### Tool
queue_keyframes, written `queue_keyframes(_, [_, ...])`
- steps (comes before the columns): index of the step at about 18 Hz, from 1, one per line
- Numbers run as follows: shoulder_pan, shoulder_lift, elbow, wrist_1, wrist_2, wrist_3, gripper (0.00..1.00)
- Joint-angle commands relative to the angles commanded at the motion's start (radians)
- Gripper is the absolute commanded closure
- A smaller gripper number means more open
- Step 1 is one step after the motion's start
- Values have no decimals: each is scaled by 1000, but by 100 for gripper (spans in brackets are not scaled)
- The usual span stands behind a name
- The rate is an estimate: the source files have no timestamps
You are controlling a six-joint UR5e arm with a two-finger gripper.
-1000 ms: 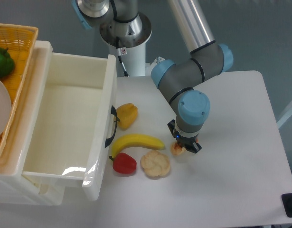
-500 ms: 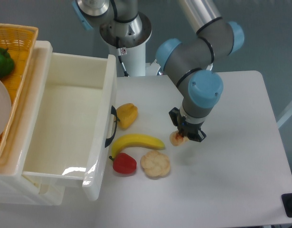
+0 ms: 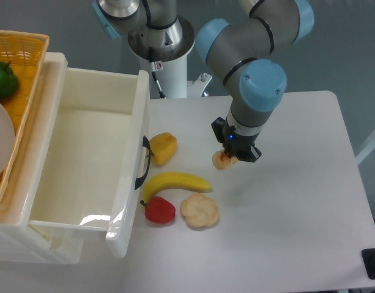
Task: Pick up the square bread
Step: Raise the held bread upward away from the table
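My gripper point(image 3: 232, 156) is shut on the square bread point(image 3: 222, 160), a small orange-brown slab with pale edges. The bread hangs well above the white table point(image 3: 297, 201), tilted, and mostly in view below the fingers. It is above and to the right of the banana point(image 3: 175, 182).
A yellow bell pepper point(image 3: 163, 148), a red pepper point(image 3: 160, 210) and a round pale bun point(image 3: 199, 211) lie left of and below the gripper. An open white drawer point(image 3: 83, 159) stands at the left, with a wicker basket point(image 3: 22, 55) and a green pepper point(image 3: 3, 78) behind it.
The gripper has risen from the table with the square bread in it and shifted slightly left and toward the back. Other objects have not moved.
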State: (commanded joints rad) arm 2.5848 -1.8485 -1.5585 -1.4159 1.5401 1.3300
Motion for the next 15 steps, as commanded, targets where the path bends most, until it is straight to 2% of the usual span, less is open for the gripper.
queue_keyframes(15, [6, 14, -11, -9, 0, 0, 100])
